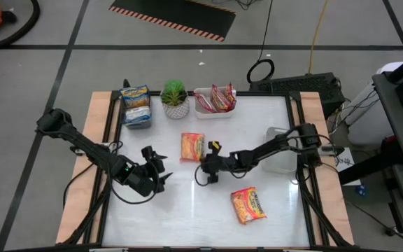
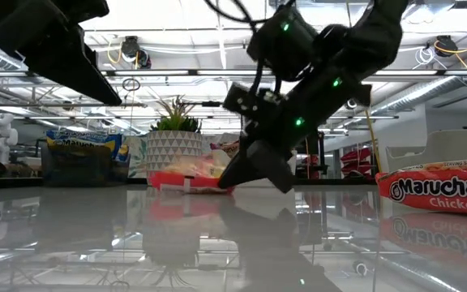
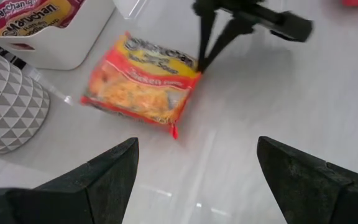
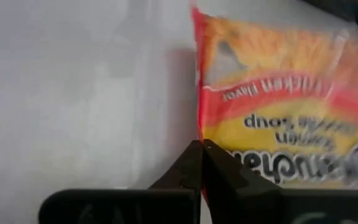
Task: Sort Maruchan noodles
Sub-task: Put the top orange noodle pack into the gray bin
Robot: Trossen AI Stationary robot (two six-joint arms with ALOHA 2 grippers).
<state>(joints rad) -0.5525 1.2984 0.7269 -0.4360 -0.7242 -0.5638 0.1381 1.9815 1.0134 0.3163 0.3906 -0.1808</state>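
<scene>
**Inspector:** Right hand (image 1: 203, 166)?

**Assistant:** Fingers pressed together at the corner of the red-trimmed noodle packet (image 1: 192, 146) lying mid-worktop (image 1: 187, 210); whether it pinches the edge, I cannot tell.

**Inspector:** Left hand (image 1: 161, 171)?

**Assistant:** Spread, empty, beside it. Another packet (image 1: 248, 205) lies well apart, nearer the front.

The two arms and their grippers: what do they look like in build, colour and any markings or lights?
Both arms are dark, near-black, jointed links on slim tubes. The left gripper has two broad, wedge-shaped black fingers with a matte surface. The right gripper has thin, tapering black fingers and a yellow patch near its wrist. In the low view, small green lights glow on the right arm's housing, with black cables looping above it.
</scene>
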